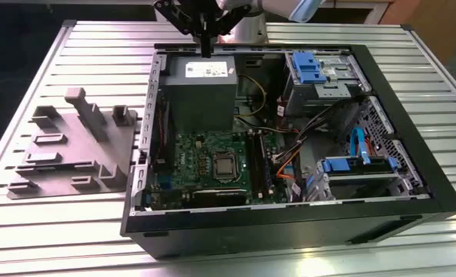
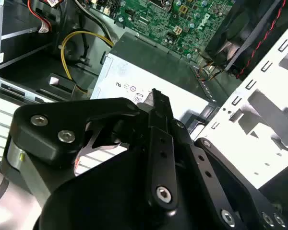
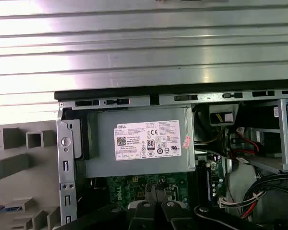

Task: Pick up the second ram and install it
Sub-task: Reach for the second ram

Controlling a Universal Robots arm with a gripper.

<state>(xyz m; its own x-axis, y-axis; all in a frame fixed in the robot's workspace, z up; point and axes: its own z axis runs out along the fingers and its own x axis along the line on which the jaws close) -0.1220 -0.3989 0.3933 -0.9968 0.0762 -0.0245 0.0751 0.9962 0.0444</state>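
Note:
My gripper (image 1: 205,53) hangs above the far edge of the open computer case (image 1: 289,225), over the grey power supply (image 1: 199,92). Its black fingers point down and are shut together with nothing visible between them. The second wrist view has the gripper (image 2: 156,93) in front of the power supply's label (image 2: 134,88). In the first wrist view the gripper (image 3: 156,189) sits over the green motherboard's edge (image 3: 134,184). The second ram is in view. Long black memory slots (image 1: 264,167) run beside the processor socket (image 1: 225,164).
A grey fixture plate (image 1: 66,150) with raised blocks lies on the slatted metal table (image 1: 97,46), at the exterior view's left of the case. Inside the case are blue drive brackets (image 1: 308,66), loose cables (image 1: 289,153) and a black fan (image 2: 245,33).

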